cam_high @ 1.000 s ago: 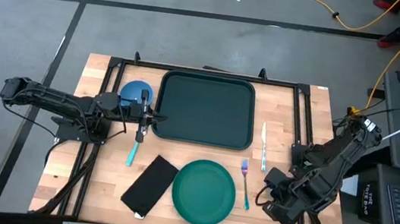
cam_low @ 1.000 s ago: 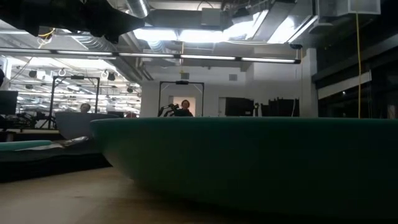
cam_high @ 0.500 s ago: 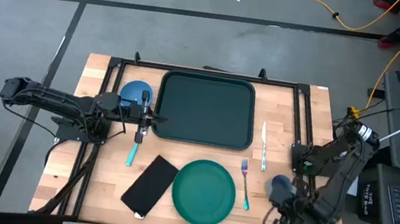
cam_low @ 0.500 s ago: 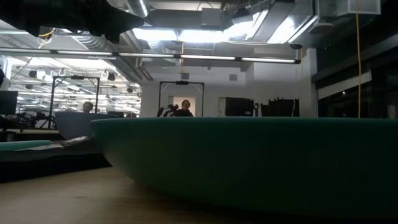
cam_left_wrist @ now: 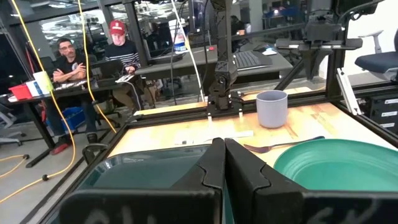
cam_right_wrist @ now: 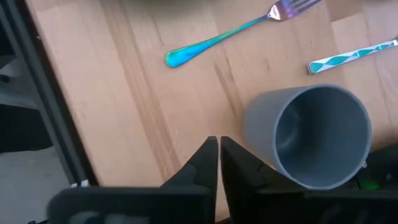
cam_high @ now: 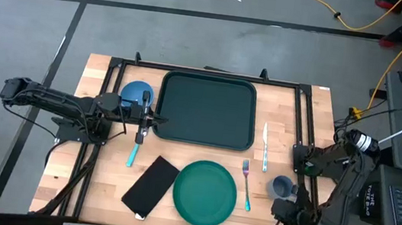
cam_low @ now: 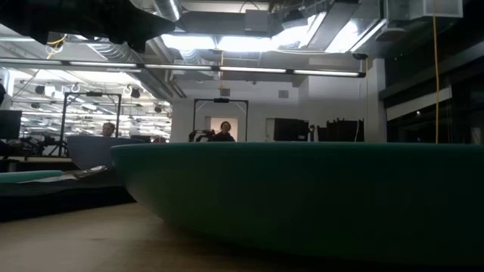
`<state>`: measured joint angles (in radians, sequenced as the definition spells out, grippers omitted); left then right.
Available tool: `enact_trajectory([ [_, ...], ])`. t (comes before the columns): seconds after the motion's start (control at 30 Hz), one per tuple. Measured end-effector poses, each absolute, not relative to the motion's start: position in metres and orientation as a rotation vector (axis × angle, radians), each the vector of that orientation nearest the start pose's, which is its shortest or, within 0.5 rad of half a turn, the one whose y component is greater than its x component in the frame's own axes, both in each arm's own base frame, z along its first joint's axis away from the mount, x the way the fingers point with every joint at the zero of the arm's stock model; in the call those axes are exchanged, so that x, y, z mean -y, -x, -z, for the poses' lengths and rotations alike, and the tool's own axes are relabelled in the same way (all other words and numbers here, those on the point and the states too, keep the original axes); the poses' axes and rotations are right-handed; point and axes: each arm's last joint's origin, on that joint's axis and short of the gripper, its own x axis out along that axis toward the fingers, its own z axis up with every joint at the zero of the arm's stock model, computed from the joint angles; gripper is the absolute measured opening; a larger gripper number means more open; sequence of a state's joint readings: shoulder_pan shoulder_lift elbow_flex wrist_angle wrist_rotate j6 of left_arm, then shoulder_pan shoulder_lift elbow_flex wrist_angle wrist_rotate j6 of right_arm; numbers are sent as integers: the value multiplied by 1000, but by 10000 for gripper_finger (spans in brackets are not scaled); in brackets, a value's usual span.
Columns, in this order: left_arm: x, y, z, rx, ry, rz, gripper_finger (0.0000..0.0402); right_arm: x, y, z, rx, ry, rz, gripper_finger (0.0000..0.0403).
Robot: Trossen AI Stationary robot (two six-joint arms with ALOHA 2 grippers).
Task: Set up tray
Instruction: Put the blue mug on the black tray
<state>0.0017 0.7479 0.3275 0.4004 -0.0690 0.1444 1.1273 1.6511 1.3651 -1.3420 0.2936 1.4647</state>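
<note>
Since a second ago: right arm pulled back toward table's near right corner; grey cup [cam_high: 281,187] left standing upright on wood, just right of fork [cam_high: 245,184]. Left arm unchanged.

Right gripper [cam_right_wrist: 219,149]: fingers nearly together, narrow slit between, grasping nothing; cup just beside fingertips, apart from them.

Left gripper [cam_left_wrist: 224,149]: jaws clenched tight, nothing held, tips at tray's left rim.

Tray [cam_high: 207,110]: directly ahead of left jaws, flat on table. Green plate [cam_high: 205,193] beyond tray's near edge.
</note>
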Motion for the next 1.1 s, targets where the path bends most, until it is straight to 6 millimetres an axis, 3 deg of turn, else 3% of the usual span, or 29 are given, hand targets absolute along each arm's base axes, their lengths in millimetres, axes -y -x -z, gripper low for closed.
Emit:
enact_trajectory([
  [0.5, -2, -171, -236, -25, -142, -69, 2, -249, -128, -251, -1314, -97, 556, 106],
  [0.83, -1, -171, -236, -22, -143, -27, 2, -249, -127, -251, -1315, -112, 576, 174],
  [1.1, -1, -171, -236, -22, -144, -25, 2, -251, -124, -252, -1235, -112, 571, 187],
])
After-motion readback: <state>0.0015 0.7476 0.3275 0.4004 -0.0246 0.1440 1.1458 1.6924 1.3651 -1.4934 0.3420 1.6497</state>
